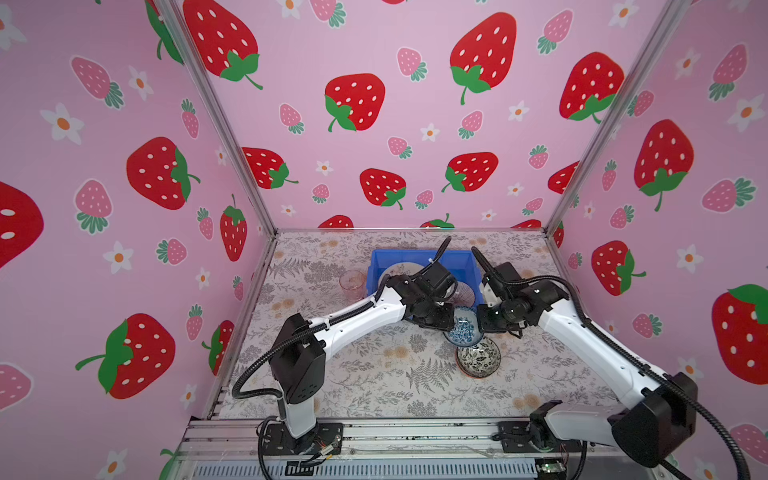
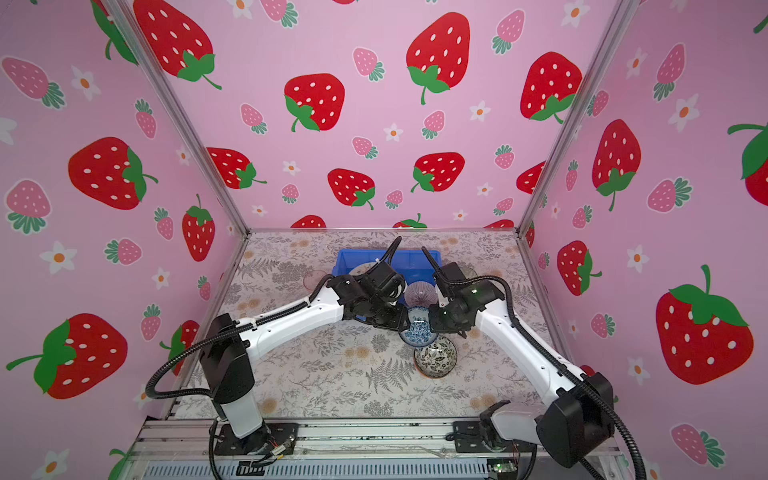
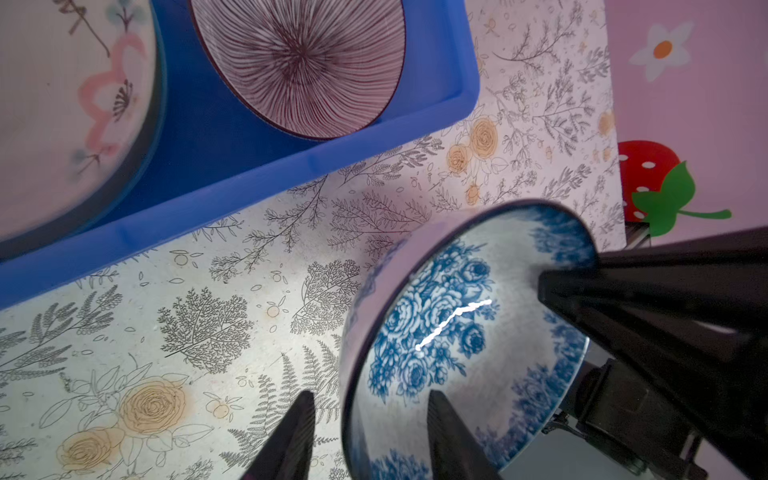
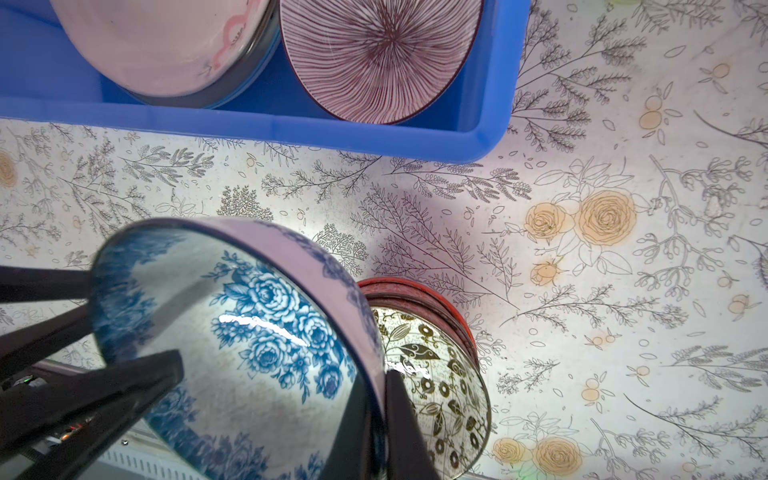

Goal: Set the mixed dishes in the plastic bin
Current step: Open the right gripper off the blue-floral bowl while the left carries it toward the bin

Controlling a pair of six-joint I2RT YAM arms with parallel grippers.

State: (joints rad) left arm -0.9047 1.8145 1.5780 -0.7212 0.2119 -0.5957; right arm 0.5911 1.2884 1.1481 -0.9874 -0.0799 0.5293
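A blue flowered bowl hangs tilted just above the table, in front of the blue plastic bin. My right gripper is shut on the blue bowl's rim. On the opposite side my left gripper straddles the bowl's rim, one finger inside and one outside, with gaps showing. In the bin lie a purple-striped bowl and a pale flowered plate. Below the held bowl a black-white bowl sits nested in an orange bowl.
A pink tumbler stands on the table just left of the bin. Both forearms converge over the middle of the floral tablecloth. Pink strawberry walls close the back and both sides.
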